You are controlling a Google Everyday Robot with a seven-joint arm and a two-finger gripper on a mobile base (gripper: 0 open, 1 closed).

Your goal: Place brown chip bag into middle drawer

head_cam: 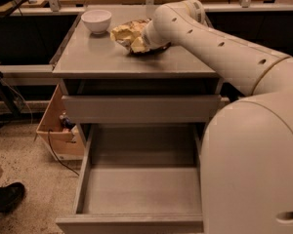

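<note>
The brown chip bag [127,35] lies crumpled on the grey cabinet top [112,62], right of the white bowl; its tan-yellow end shows most. My gripper is at the bag's right side, hidden behind the wrist [158,26] of my arm, which reaches in from the right. The middle drawer [141,191] stands pulled open below, with a bare grey floor.
A small white bowl [96,19] sits at the cabinet top's back left. A shut grey drawer front [141,108] is above the open drawer. My arm's bulky base [254,169] covers the right foreground. A cardboard box [56,126] and a shoe [7,196] are on the floor at left.
</note>
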